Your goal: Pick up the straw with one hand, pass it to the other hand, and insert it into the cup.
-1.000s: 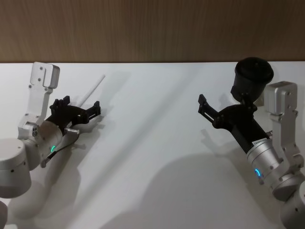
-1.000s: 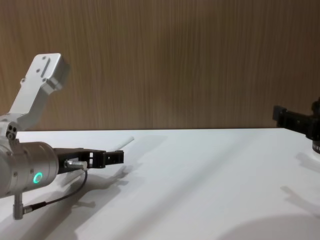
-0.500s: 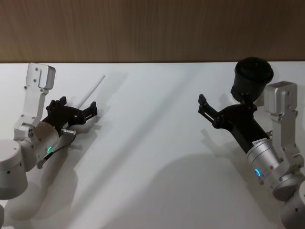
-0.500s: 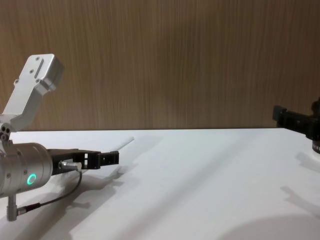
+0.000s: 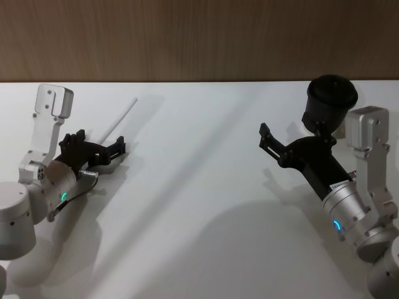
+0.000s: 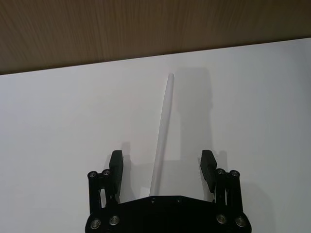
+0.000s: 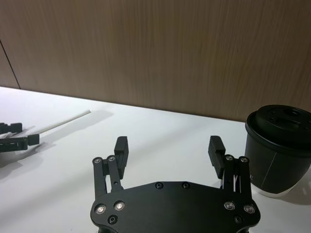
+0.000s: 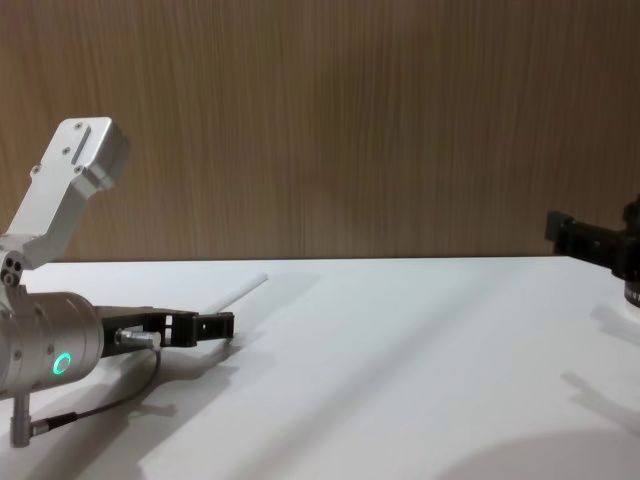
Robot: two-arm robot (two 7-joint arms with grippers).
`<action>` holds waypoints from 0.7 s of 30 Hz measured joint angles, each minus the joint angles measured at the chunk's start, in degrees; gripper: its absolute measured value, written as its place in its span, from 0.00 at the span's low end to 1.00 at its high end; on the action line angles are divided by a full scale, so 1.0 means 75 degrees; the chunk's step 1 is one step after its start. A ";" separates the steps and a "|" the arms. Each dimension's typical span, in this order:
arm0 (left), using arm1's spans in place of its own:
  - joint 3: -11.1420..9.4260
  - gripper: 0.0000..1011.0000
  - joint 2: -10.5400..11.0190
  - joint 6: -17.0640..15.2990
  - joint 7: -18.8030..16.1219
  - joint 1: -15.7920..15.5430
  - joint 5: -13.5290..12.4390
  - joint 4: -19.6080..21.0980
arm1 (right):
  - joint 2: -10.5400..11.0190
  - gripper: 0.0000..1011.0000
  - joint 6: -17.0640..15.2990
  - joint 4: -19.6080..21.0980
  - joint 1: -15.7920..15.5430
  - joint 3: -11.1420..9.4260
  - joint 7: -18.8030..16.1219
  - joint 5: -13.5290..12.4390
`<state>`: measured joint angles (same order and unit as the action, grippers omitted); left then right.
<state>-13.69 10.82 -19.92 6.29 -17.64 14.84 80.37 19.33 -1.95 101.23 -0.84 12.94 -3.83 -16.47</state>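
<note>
Step in hand: the pick-up, first of three, with no grasp made yet. Left gripper (image 5: 96, 144) sits low over the table (image 5: 206, 187) at about 9 o'clock in the head view, fingers spread wide and holding nothing.

Straw (image 5: 121, 117) lies flat on the table at about 10 o'clock, its far end aimed toward 1 o'clock. In the left wrist view the straw (image 6: 163, 126) runs in between the two fingers of the left gripper (image 6: 162, 158), roughly midway, with a clear gap on each side. Most of its length sticks out past the fingertips. From the chest view the left gripper (image 8: 215, 325) looks just above the surface; whether it is low enough to catch the tube I cannot tell.

Right gripper (image 5: 267, 140) waits at 3 o'clock, raised, fingers apart, empty. Black cup (image 5: 330, 99) stands just behind it at 2 o'clock.

Next move, as I judge it: close the fingers squarely on the straw, then lift. A thin, round tube may roll or pop out. Gripping near this end leaves length for the handover.
</note>
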 joint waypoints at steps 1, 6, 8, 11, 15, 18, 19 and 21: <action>0.0004 0.99 -0.0005 -0.0013 0.0000 -0.0003 -0.0003 -0.0005 | 0.0000 0.99 0.0000 0.0000 0.0000 0.0000 0.0000 0.0000; 0.0025 0.99 -0.0038 -0.0077 0.0004 -0.0023 -0.0016 -0.0035 | 0.0000 0.99 0.0000 0.0000 0.0000 0.0000 0.0000 0.0000; 0.0032 0.99 -0.0045 -0.0102 0.0004 -0.0029 -0.0021 -0.0045 | 0.0000 0.99 0.0000 0.0000 0.0000 0.0000 0.0000 0.0000; 0.0044 0.94 -0.0051 -0.0124 0.0005 -0.0035 -0.0027 -0.0056 | 0.0000 0.99 0.0000 0.0000 0.0000 0.0000 0.0000 0.0000; 0.0060 0.85 -0.0058 -0.0146 0.0006 -0.0039 -0.0032 -0.0066 | 0.0000 0.99 0.0000 0.0000 0.0000 0.0000 0.0000 0.0000; 0.0062 0.82 -0.0062 -0.0158 0.0009 -0.0041 -0.0038 -0.0070 | 0.0000 0.99 0.0000 0.0000 0.0000 0.0000 0.0000 0.0000; 0.0062 0.82 -0.0064 -0.0165 0.0011 -0.0043 -0.0041 -0.0073 | 0.0000 0.99 0.0000 0.0000 0.0000 0.0000 0.0000 0.0000; 0.0063 0.81 -0.0067 -0.0170 0.0013 -0.0045 -0.0041 -0.0076 | 0.0000 0.99 0.0000 0.0000 0.0000 0.0000 0.0000 0.0000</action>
<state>-13.21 10.32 -21.20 6.38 -17.98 14.54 79.80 19.33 -1.95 101.23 -0.84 12.94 -3.83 -16.46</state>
